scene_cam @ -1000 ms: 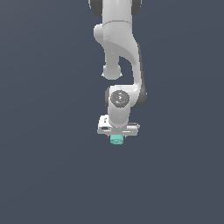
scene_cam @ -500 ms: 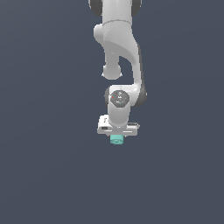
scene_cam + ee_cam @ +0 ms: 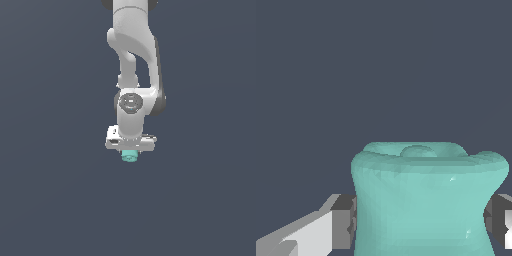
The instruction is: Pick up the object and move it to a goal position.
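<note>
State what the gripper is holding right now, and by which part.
The gripper holds the teal object, its fingers pressed against opposite sides of the narrower waist, below the flared rim.

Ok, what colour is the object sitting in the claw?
Teal, a plain turquoise with no pattern. The object shows best in the wrist view, between the claw fingers.

A flat, even dark slate-grey surface (image 3: 55,190) fills the whole exterior view, with no edge, seam or marking on it. The wrist view shows the same plain grey behind everything. Whether it is a floor or a tabletop cannot be told. Nothing can be seen lying on it; whether the teal piece (image 3: 130,156) touches it cannot be told
</note>
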